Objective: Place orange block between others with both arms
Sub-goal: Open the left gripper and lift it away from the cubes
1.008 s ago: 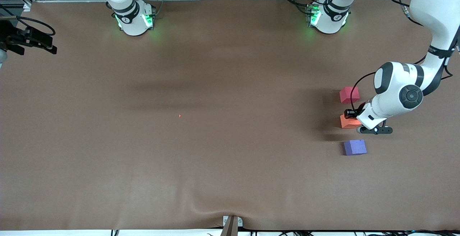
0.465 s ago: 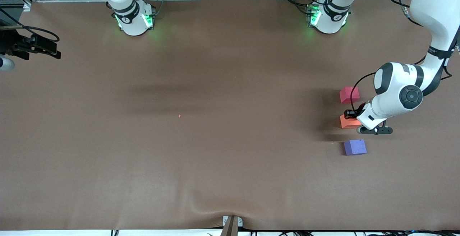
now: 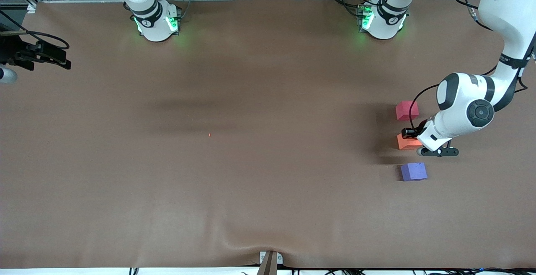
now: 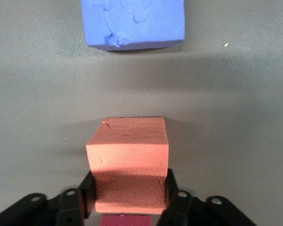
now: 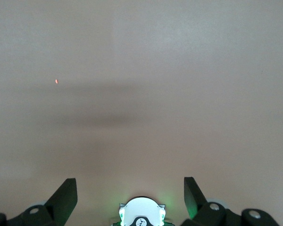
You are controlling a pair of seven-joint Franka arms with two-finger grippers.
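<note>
The small matte orange cube (image 3: 407, 142) is seen between the red-pink cube (image 3: 407, 110) and purple-blue cube (image 3: 413, 171), the left gripper (image 4: 128, 194) now slackened around it; the right gripper (image 5: 130, 194) is held wide apart

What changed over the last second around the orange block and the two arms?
The left gripper has begun easing its hold on the orange block, and its arm shifted very slightly. The right gripper drifted a little at its end of the table, open. The red-pink cube and purple-blue cube stayed put.
</note>
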